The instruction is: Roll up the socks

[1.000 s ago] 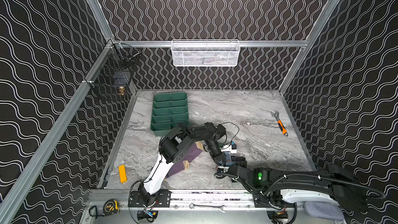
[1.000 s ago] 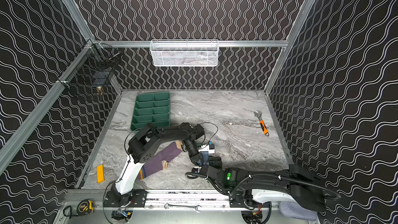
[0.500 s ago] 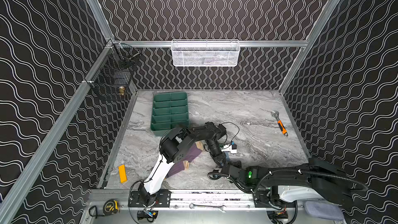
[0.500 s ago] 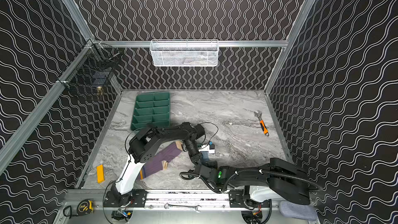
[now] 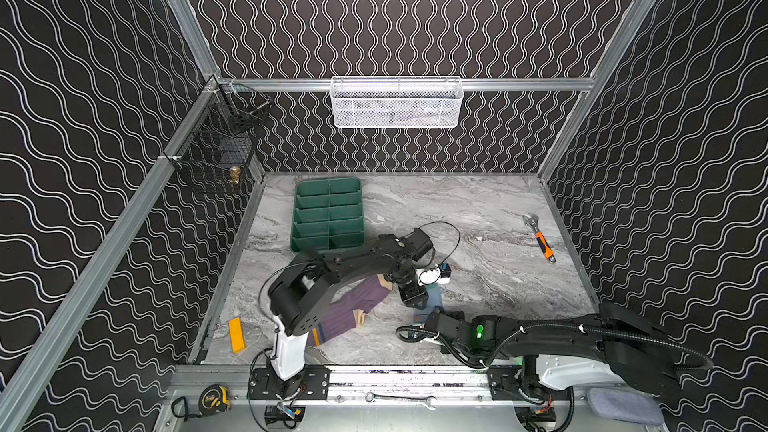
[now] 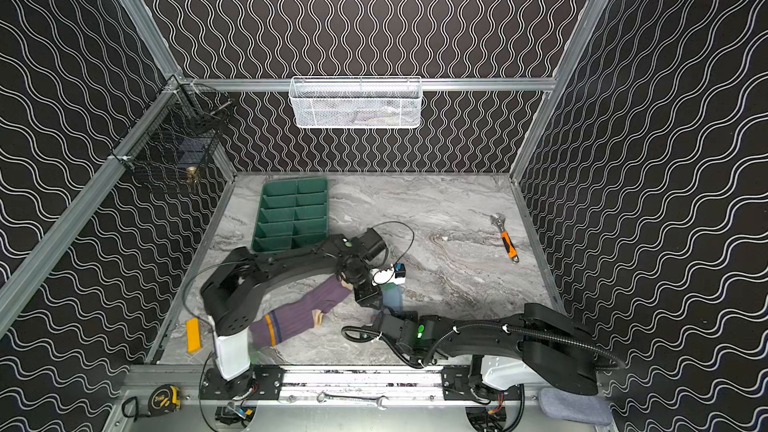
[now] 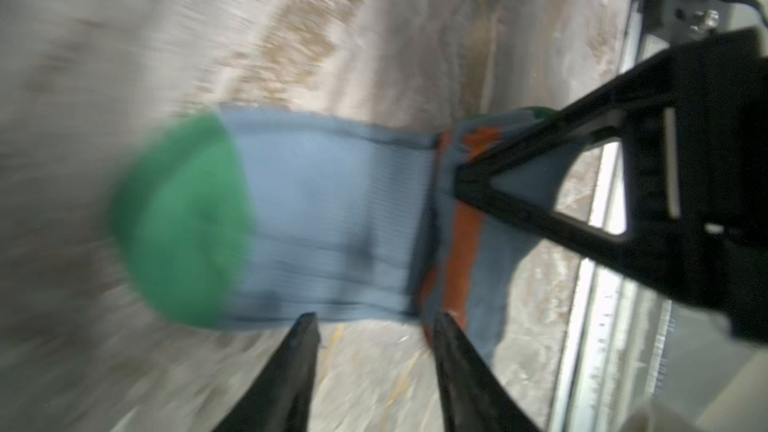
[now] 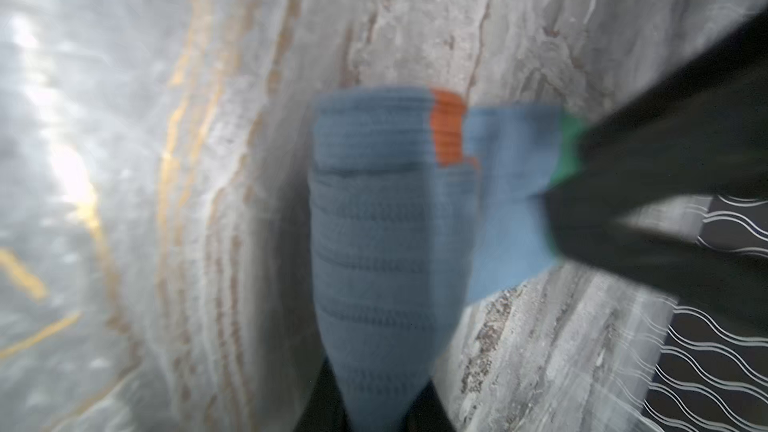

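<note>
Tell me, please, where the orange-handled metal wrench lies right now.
In both top views the orange-handled metal wrench lies alone on the grey marble tabletop, far right, beside the right wall.

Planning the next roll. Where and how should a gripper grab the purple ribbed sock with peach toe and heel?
Probably the striped cuff end of the purple ribbed sock: top-down pinch from the front-rail side. It lies flat on the marble table, so only an edge offers purchase; its toe end sits close to the left gripper and blue ribbed sock.
</note>
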You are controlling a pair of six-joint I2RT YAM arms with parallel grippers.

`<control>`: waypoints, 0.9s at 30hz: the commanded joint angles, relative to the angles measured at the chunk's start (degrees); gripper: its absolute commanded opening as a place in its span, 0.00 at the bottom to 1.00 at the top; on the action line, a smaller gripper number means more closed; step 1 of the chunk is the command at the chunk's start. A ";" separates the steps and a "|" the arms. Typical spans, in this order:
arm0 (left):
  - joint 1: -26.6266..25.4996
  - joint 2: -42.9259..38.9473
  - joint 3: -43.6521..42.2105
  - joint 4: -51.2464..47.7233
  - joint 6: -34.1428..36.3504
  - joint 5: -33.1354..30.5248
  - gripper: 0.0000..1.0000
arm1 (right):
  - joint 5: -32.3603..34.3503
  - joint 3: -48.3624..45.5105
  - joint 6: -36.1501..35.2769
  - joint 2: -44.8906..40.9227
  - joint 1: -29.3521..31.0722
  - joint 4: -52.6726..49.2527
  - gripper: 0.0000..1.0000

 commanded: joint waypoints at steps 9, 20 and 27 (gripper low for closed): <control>0.59 -35.77 -18.14 19.41 -2.07 -35.00 0.48 | -23.52 8.82 1.83 1.92 -8.21 -15.76 0.00; 0.59 -58.69 -12.23 -3.08 12.31 -10.49 0.58 | -35.00 15.42 -0.41 13.01 -17.34 -15.80 0.00; -5.20 -52.96 -18.43 2.20 14.31 -12.42 0.61 | -35.76 20.58 -3.63 21.11 -22.77 -15.38 0.00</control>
